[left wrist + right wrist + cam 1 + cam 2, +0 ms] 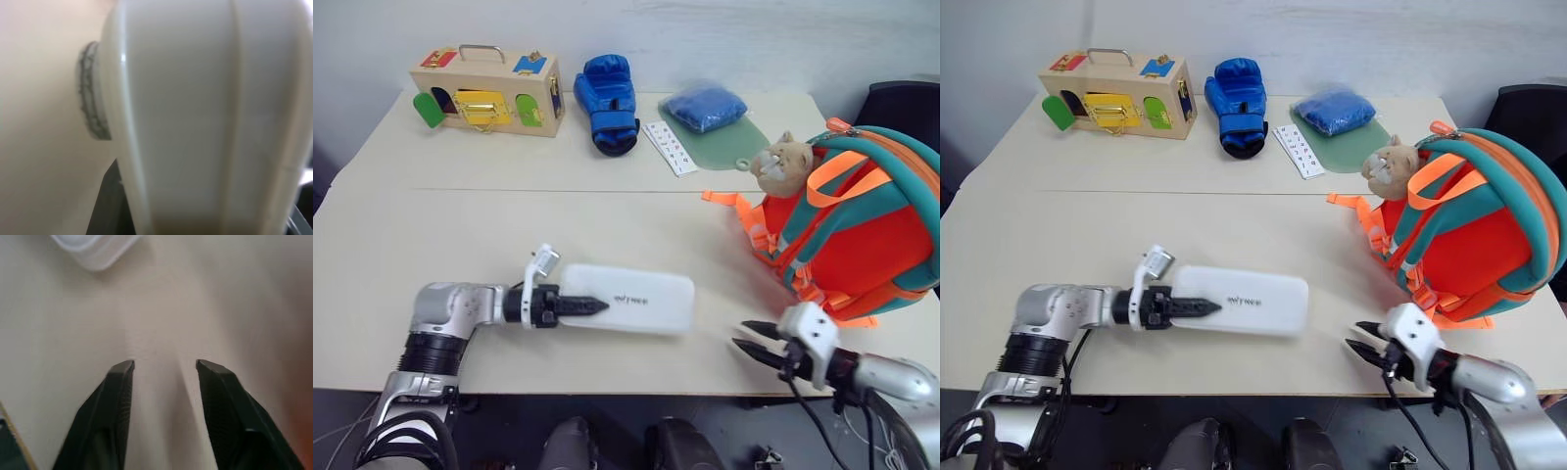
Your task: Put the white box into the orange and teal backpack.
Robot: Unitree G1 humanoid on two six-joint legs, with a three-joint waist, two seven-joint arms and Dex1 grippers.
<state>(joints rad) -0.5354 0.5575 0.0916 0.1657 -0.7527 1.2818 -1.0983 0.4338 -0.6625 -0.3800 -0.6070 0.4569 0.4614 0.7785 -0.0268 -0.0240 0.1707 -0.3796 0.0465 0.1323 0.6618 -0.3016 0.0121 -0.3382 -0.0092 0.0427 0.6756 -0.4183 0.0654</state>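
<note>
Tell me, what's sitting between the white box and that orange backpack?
Nothing: bare table separates the white box from the orange backpack in the left eye view. The open right gripper sits nearer the table's front edge.

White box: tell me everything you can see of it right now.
The white box is a flat, long case of smooth, glossy white plastic with rounded corners and small dark lettering on its top face. It lies lengthwise across the near part of the table, its far end pointing toward the orange and teal backpack but apart from it. The left gripper has its black fingers closed on the box's left end.
</note>
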